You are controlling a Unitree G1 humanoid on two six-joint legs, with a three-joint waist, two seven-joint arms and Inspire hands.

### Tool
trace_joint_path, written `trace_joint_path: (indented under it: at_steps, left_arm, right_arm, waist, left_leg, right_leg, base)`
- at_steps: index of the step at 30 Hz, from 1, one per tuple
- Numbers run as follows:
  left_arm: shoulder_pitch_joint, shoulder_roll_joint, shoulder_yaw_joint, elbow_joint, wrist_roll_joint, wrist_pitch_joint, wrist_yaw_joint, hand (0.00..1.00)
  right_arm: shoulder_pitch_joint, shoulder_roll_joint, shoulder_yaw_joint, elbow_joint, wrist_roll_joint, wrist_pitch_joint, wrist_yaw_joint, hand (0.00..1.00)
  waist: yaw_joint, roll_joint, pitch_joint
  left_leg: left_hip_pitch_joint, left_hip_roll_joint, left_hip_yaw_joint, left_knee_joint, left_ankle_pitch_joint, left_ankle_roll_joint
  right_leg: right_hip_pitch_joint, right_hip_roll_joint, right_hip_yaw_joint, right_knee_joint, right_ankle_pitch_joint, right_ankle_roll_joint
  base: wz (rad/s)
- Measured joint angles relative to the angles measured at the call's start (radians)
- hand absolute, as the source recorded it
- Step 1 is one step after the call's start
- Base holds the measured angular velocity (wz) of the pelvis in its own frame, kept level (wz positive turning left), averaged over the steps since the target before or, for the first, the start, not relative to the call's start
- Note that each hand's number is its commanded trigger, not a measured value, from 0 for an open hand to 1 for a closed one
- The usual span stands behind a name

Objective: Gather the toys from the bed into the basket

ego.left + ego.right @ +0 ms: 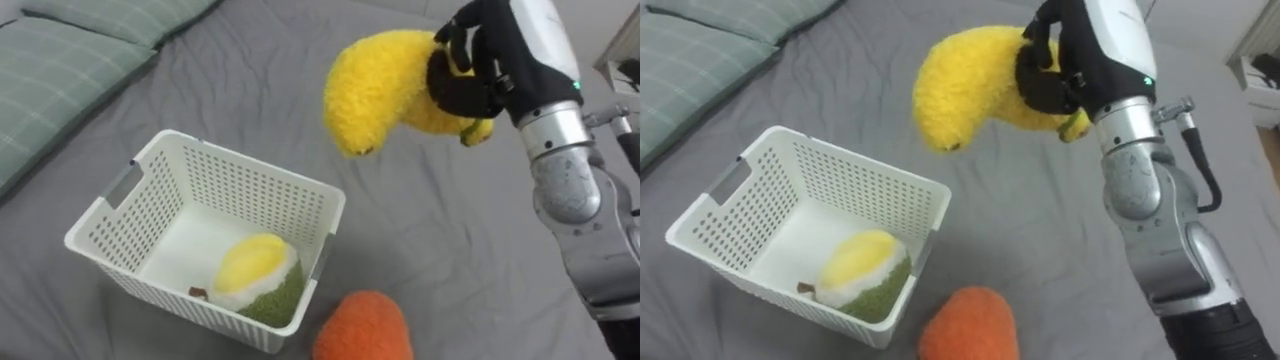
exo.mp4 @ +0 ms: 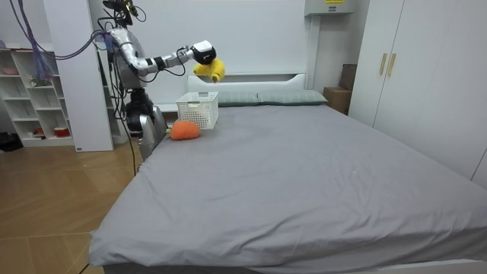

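Right hand (image 1: 478, 72) grips yellow plush (image 1: 378, 88) — slanting down-left.

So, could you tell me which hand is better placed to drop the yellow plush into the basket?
The right hand: its fingers are curled round the yellow plush, held in the air beside the white basket.

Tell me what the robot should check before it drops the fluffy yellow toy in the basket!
1. Grip: ok, right hand curled round the yellow toy.
2. Aim over the white basket: cannot tell; toy looks past its far corner.
3. Basket upright on the bed: ok.
4. Room inside: ok, one yellow-green toy in the near corner.
5. Path: ok, orange toy lies on the bed beside the basket.
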Motion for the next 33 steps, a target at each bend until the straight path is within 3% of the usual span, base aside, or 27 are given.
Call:
trace_joint_path:
  at_steps: [3, 7, 14, 16, 21, 25, 26, 27, 28, 29, 33]
  left_arm:
    - [0.007, 0.0, 0.001, 0.0, 0.005, 0.0, 0.009, 0.0]
    - [0.011, -0.006, 0.001, -0.039, 0.024, 0.014, 0.032, 0.0]
    - [-0.022, -0.011, 0.007, -0.04, 0.042, 0.022, 0.03, 0.0]
    - [-0.027, -0.013, 0.007, -0.04, 0.04, 0.038, 0.029, 0.0]
    - [-0.034, -0.031, 0.004, -0.039, 0.041, 0.044, 0.029, 0.0]
    - [-0.035, -0.033, 0.001, -0.041, 0.043, 0.053, 0.029, 0.0]
    - [-0.035, -0.033, 0.001, -0.041, 0.043, 0.056, 0.029, 0.0]
    - [-0.035, -0.032, 0.001, -0.041, 0.044, 0.06, 0.029, 0.0]
    - [-0.035, -0.032, 0.001, -0.045, 0.043, 0.062, 0.029, 0.0]
    - [-0.036, -0.033, 0.001, -0.048, 0.042, 0.063, 0.029, 0.0]
    - [-0.036, -0.032, 0.001, -0.069, 0.042, 0.065, 0.033, 0.0]
  right_arm:
    - [-0.019, 0.014, 0.031, 0.0, -0.002, 0.008, 0.02, 1.0]
    - [-0.025, 0.093, 0.056, 0.0, -0.007, 0.024, 0.047, 1.0]
    - [-0.054, 0.131, 0.138, 0.0, -0.007, 0.032, 0.097, 1.0]
    - [-0.056, 0.173, 0.165, 0.009, -0.009, 0.049, 0.106, 1.0]
    - [-0.058, 0.223, 0.239, 0.064, -0.012, 0.052, 0.109, 1.0]
    - [-0.058, 0.239, 0.265, 0.098, -0.012, 0.053, 0.109, 1.0]
    - [-0.058, 0.238, 0.268, 0.1, -0.012, 0.053, 0.109, 0.79]
    - [-0.058, 0.238, 0.277, 0.106, -0.012, 0.053, 0.109, 0.28]
    - [-0.058, 0.238, 0.284, 0.11, -0.017, 0.053, 0.109, 0.08]
    - [-0.058, 0.238, 0.286, 0.114, -0.018, 0.053, 0.109, 0.0]
    - [-0.058, 0.245, 0.293, 0.182, 0.005, 0.065, 0.109, 0.0]
  waist:
    - [0.04, -0.008, 0.0026]
    - [0.071, -0.015, 0.0008]
    - [0.142, -0.015, 0.0009]
    - [0.168, -0.015, 0.0011]
    - [0.199, -0.015, 0.0025]
    - [0.211, -0.015, 0.0038]
    - [0.214, -0.015, 0.0042]
    - [0.215, -0.014, 0.0046]
    - [0.21, -0.015, 0.0046]
    - [0.209, -0.015, 0.0047]
    - [0.221, -0.012, 0.0067]
  left_leg:
    - [-0.007, -0.001, -0.009, 0.006, -0.003, 0.001]
    - [-0.022, -0.002, -0.029, 0.025, -0.007, -0.001]
    - [-0.026, -0.005, -0.043, 0.026, -0.007, -0.001]
    - [-0.026, -0.006, -0.044, 0.026, -0.006, -0.002]
    - [-0.032, -0.008, -0.053, 0.03, -0.006, -0.002]
    - [-0.04, -0.012, -0.068, 0.035, -0.005, -0.001]
    - [-0.04, -0.012, -0.068, 0.035, -0.005, -0.001]
    - [-0.042, -0.013, -0.069, 0.035, -0.005, -0.001]
    - [-0.05, -0.015, -0.076, 0.04, -0.005, -0.001]
    - [-0.052, -0.015, -0.078, 0.041, -0.005, -0.002]
    - [-0.052, -0.015, -0.078, 0.04, -0.005, -0.002]
  right_leg:
    - [0.0, -0.001, -0.008, -0.001, 0.0, 0.0]
    - [0.001, 0.0, -0.023, -0.003, 0.001, 0.001]
    - [0.002, -0.001, -0.031, -0.002, 0.001, 0.002]
    - [0.002, -0.001, -0.032, -0.003, 0.001, 0.002]
    - [0.004, -0.003, -0.048, -0.005, 0.001, 0.002]
    - [0.005, -0.005, -0.062, -0.007, 0.0, 0.003]
    - [0.004, -0.005, -0.063, -0.007, 0.0, 0.003]
    - [0.005, -0.005, -0.064, -0.009, 0.0, 0.003]
    - [0.004, -0.006, -0.077, -0.012, 0.0, 0.003]
    - [0.003, -0.007, -0.077, -0.012, 0.0, 0.003]
    - [0.002, -0.006, -0.077, -0.015, 0.0, 0.003]
  base:
    - [0.08]
    - [0.14]
    - [0.05]
    - [0.02]
    - [0.04]
    - [0.11]
    - [0.04]
    - [0.08]
    - [0.11]
    - [0.1]
    - [0.0]
